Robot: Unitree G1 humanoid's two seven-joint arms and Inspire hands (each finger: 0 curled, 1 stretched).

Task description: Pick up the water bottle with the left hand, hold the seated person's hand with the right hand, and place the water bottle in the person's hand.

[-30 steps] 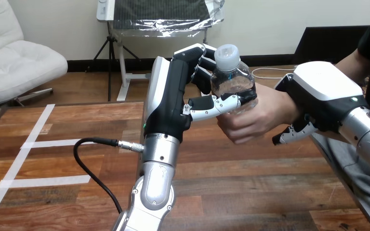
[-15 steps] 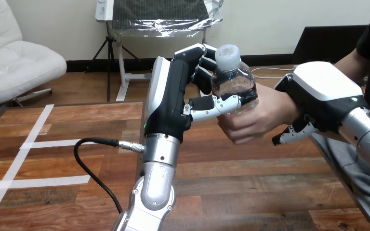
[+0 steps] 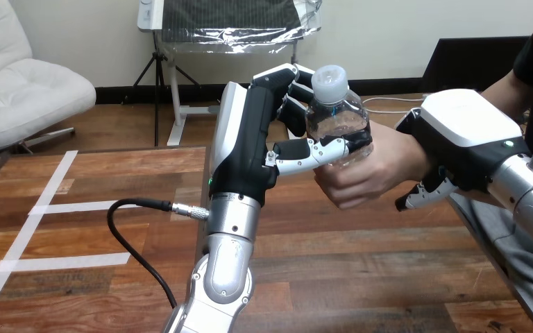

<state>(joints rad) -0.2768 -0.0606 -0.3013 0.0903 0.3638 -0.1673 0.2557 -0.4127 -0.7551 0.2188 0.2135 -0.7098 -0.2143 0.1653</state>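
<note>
1. Grasping the water bottle (image 3: 334, 114), the left hand (image 3: 246, 149) stands upright above the table (image 3: 361, 277). Its white thumb (image 3: 309, 152) lies across the front of the bottle, and its fingers (image 3: 281, 76) curl round the back.
2. The water bottle is upright in this grasp, lifted off the table. Its white cap (image 3: 330, 75) stands just beside the top of these fingers.
3. The person's hand (image 3: 371, 173) is just to the right of the left hand's thumb. It closes round the lower part of the same bottle, so both hands are on it.
4. The right hand (image 3: 461, 132) lies over the person's wrist and is closed round it. Its white back is on top, and one finger curls out below the wrist.
5. A black cable (image 3: 121, 239) hangs from the left arm's wrist above the table, below and to the left of the left hand.
</note>
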